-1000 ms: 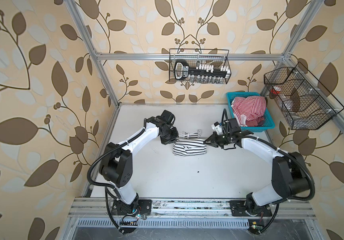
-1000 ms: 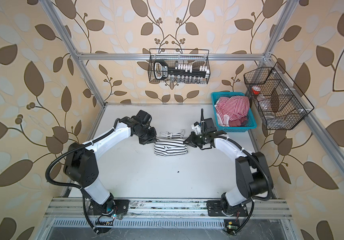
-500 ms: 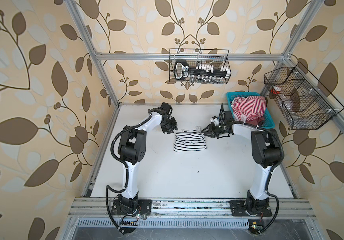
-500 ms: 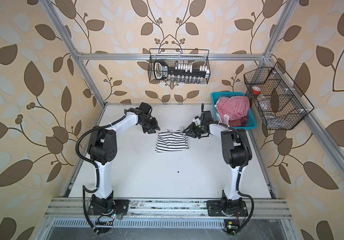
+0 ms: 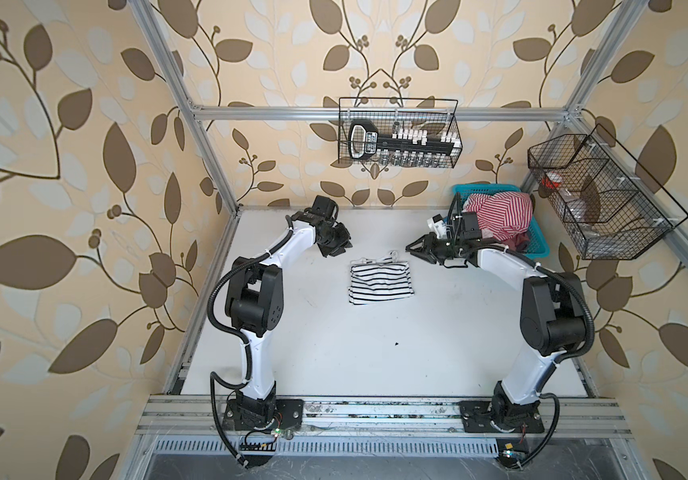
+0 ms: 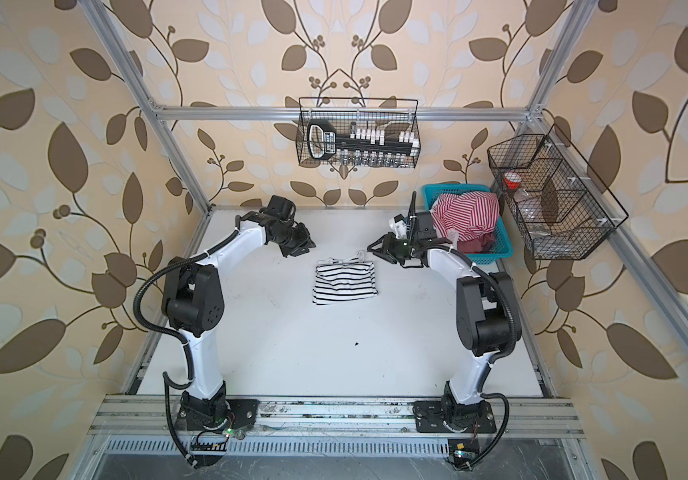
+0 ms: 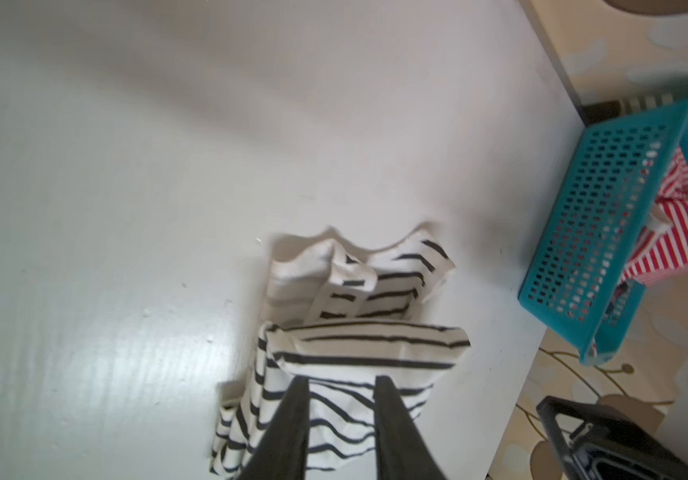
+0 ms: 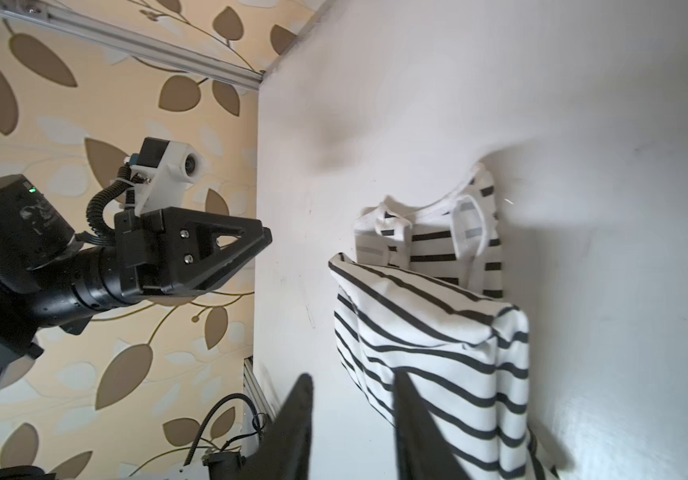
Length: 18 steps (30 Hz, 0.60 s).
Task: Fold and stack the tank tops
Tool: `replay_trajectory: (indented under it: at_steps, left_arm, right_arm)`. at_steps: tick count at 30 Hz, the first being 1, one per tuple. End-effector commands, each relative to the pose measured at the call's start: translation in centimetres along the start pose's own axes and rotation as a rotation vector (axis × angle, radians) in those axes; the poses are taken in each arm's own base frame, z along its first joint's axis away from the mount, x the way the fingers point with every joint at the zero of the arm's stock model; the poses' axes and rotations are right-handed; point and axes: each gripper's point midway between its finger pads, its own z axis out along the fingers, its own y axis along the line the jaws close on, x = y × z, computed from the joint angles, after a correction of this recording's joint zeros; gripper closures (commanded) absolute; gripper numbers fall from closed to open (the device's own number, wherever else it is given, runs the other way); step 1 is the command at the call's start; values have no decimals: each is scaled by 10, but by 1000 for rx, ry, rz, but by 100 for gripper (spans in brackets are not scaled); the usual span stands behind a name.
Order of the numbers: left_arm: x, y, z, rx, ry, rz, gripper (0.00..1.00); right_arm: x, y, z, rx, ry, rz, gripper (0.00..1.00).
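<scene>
Two tank tops are in view, and we place everything against the black-striped tank top (image 5: 380, 282) (image 6: 344, 280). It lies folded on the white worktop (image 5: 375, 353), a rough rectangle with its straps and neckline poking out along the edge nearest the back wall.

The left gripper (image 5: 340, 247) (image 6: 302, 245) hovers off the folded top's far left corner, apart from the cloth. In the left wrist view its fingers (image 7: 292, 415) stand parted with only air between them, grasping nothing.

The right gripper (image 5: 408, 248) (image 6: 371, 248) hangs off the far right corner, also clear of the cloth. In the right wrist view its fingers (image 8: 296, 415) are spread and empty too.

Beyond the right gripper from the folded top, the blue basket (image 5: 537, 245) (image 6: 500, 245) sits at the back right corner of the worktop. The red-striped tank top (image 5: 498, 214) (image 6: 464, 216) is bunched inside the basket, heaped above its rim. The two tops are well apart and not stacked.
</scene>
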Motion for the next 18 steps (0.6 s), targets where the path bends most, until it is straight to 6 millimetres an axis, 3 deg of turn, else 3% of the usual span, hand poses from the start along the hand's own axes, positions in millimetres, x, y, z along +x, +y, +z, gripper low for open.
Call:
replay_trajectory:
  at_steps: [1, 4, 8, 18]
  left_arm:
    - [46, -38, 1, 94, 81, 60, 80]
    - [74, -42, 24, 98, 168, 70, 86]
    - [83, -28, 52, 79, 212, 35, 88]
    - [44, 8, 97, 17, 209, -33, 84]
  right_arm:
    - [48, -24, 20, 68, 149, -11, 83]
    - [62, -29, 37, 62, 207, -9, 94]
    - [63, -37, 56, 61, 248, -5, 94]
    - [40, -69, 93, 31, 251, 95, 90]
